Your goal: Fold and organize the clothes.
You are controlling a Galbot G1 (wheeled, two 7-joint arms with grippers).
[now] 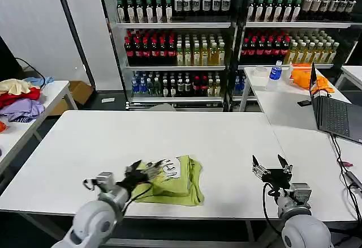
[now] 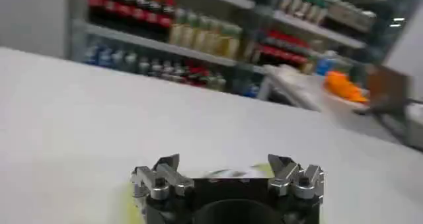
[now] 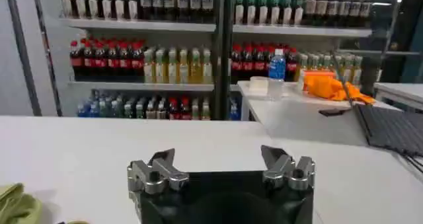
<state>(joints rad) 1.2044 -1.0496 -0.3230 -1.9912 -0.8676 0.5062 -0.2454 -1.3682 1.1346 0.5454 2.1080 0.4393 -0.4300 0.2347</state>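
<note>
White bench [image 1: 169,140] fronts stocked drink coolers; the yellow-green T-shirt [image 1: 178,183] lies near its front edge, left of centre.

Step in hand, by my reading: folding looks mostly done. The left hand [image 1: 141,174] hangs over the shirt's left edge, fingers spread, gripping nothing. Whether it touches the cloth I cannot tell. Next move likely calls for pinching a loose edge for a last fold, or squaring the bundle up.

The shirt is bunched into a compact, rumpled packet, several layers thick. Its white print [image 1: 169,169] faces up near the middle of the far edge, partly under the hand. The edges are uneven, not crisp.

The right hand [image 1: 271,166] waits above bare bench, well apart from the shirt, fingers spread and empty.
</note>
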